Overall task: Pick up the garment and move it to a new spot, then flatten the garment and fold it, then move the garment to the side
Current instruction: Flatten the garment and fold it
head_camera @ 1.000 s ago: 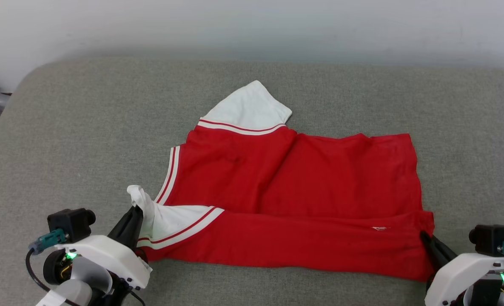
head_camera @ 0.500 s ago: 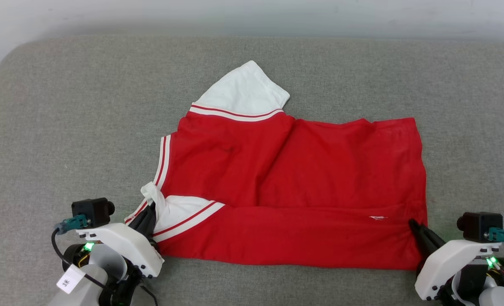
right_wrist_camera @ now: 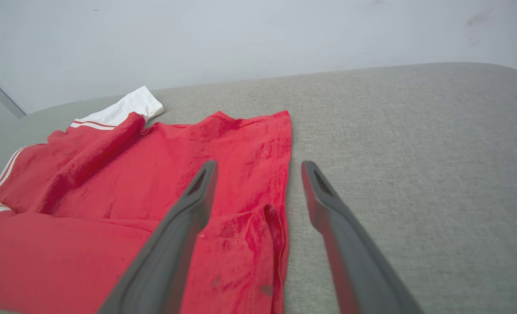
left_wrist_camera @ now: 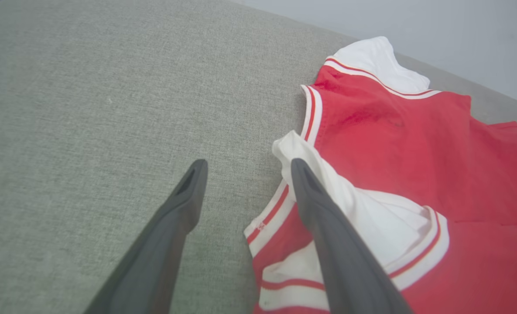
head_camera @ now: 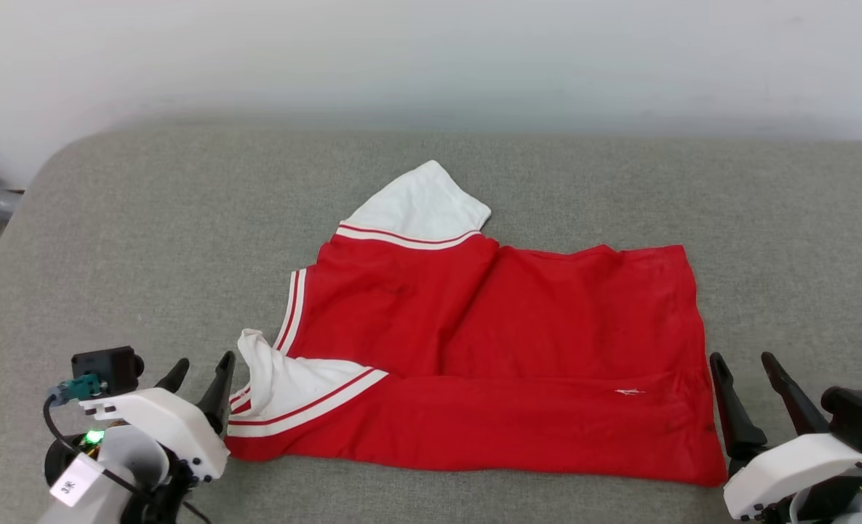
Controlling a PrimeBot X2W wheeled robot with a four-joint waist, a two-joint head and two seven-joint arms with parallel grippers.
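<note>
Left pincer [head_camera: 204, 359], right pincer [head_camera: 740, 356]: agape, beside near corners of the garment [head_camera: 503, 327].

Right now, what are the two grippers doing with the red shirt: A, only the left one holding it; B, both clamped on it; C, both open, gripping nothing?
C: the left gripper and right gripper stand open at the garment's near corners.

Both grippers have let go. The left gripper [head_camera: 205, 360], which pinched the white sleeve [head_camera: 278, 375], now has its fingers spread just beside it. The right gripper [head_camera: 740, 358] has opened off the hem corner of the garment [head_camera: 503, 342].
</note>
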